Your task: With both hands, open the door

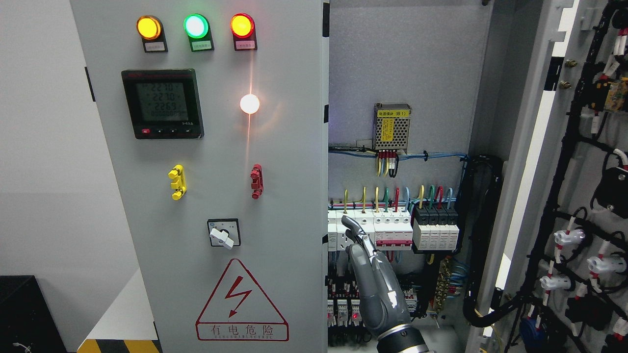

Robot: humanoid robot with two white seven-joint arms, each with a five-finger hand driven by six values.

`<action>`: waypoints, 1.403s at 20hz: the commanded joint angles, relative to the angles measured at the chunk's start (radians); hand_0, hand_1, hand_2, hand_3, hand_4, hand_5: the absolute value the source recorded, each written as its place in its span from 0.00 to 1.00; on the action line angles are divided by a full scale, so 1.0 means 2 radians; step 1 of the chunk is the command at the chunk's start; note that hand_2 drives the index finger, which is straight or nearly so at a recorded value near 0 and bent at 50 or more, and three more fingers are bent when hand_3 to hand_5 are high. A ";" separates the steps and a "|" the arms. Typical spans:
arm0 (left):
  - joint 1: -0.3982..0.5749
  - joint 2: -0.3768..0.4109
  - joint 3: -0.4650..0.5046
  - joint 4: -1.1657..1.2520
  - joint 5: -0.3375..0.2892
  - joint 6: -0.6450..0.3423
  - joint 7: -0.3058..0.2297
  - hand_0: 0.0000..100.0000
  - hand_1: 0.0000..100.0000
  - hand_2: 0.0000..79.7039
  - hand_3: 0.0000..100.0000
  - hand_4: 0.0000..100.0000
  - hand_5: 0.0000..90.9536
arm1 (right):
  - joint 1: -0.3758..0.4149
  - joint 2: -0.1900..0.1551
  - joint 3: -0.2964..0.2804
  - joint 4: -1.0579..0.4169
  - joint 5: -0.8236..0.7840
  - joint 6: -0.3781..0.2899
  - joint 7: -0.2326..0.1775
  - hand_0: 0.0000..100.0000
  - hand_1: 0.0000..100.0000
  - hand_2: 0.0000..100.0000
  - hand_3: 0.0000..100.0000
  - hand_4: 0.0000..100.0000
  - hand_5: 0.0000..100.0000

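Observation:
The grey cabinet's left door (pixel 289 162) is closed; it carries three lamps, a meter (pixel 162 103), a yellow handle (pixel 177 182) and a red handle (pixel 256 181). The right door (pixel 532 147) stands swung wide open to the right, its wired inner side facing me. My right hand (pixel 360 240) rises from the bottom edge into the open compartment. Its fingers are stretched upward and hold nothing, in front of the white breaker row (pixel 392 225) and just right of the closed door's edge. The left hand is out of view.
Inside the cabinet are a perforated power supply (pixel 391 126), coloured wires, black terminal blocks (pixel 435 230) and a black cable bundle (pixel 483 235). A rotary switch (pixel 223 234) and a hazard triangle (pixel 240 304) sit low on the closed door. A black box (pixel 22 314) stands at lower left.

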 commanded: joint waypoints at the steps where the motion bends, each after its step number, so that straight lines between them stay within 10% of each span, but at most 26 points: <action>1: 0.000 0.000 -0.007 0.006 0.005 0.000 0.000 0.00 0.00 0.00 0.00 0.00 0.00 | -0.035 0.000 -0.002 0.028 -0.024 0.014 0.000 0.19 0.00 0.00 0.00 0.00 0.00; 28: 0.000 0.000 -0.007 0.006 0.005 0.000 0.000 0.00 0.00 0.00 0.00 0.00 0.00 | -0.102 -0.008 -0.035 0.119 -0.087 0.015 0.005 0.19 0.00 0.00 0.00 0.00 0.00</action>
